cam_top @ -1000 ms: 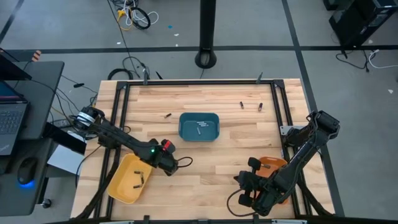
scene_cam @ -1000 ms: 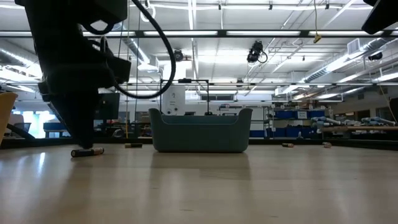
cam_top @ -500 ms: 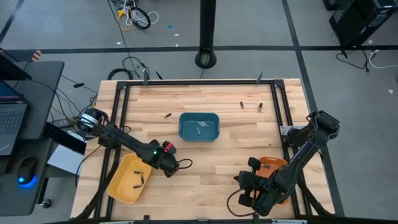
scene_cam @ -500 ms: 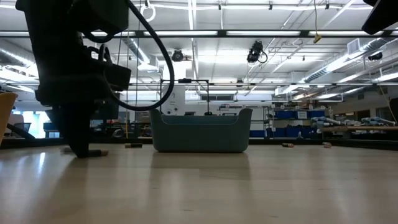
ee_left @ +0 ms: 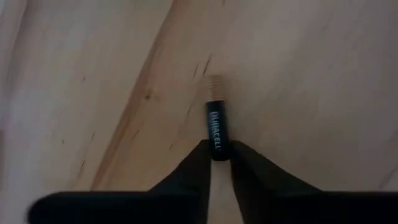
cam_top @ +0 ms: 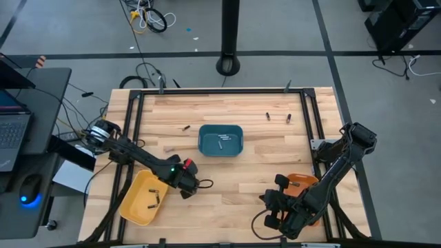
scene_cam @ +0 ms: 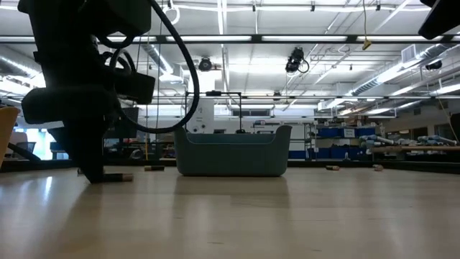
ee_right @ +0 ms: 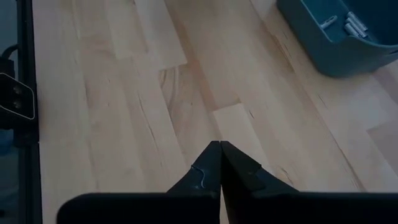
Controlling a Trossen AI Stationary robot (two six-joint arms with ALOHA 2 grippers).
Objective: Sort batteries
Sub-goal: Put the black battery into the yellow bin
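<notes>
Battery point(ee_left: 216, 128) pinched on table by left tool point(ee_left: 219, 155).

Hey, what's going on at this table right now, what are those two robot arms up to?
The robot is sorting batteries into trays. The left gripper is down on the wood table, its fingers pinched around one end of a battery lying flat beside the yellow tray, which holds three cells. The right gripper is shut and empty, waiting near the orange tray. The teal bin in the middle holds batteries, and a few loose ones lie along the far side.
</notes>
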